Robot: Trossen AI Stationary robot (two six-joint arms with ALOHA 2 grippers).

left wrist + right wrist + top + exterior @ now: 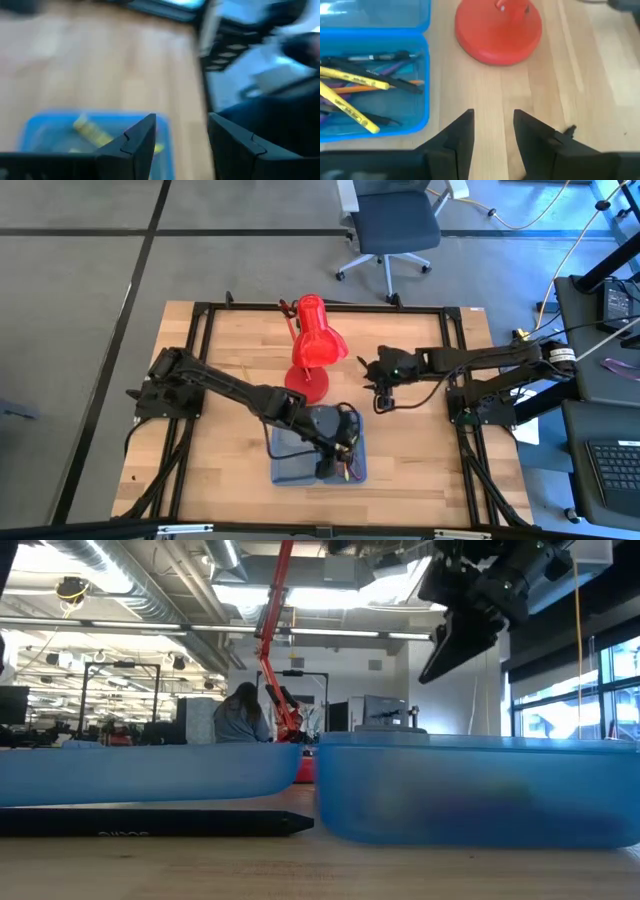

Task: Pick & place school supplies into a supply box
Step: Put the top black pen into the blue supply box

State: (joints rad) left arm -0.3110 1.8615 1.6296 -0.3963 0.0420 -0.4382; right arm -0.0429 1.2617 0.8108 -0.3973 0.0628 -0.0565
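Hovering open and empty, the left end effector (pixel 343 442) overhangs the supply box (pixel 290 470).

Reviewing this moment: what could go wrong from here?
The left gripper hangs open over the pencil case; dropping lower, it might jab the pens inside. The right gripper, open and empty, sits near the red lamp; a swing toward it could knock the lamp over.
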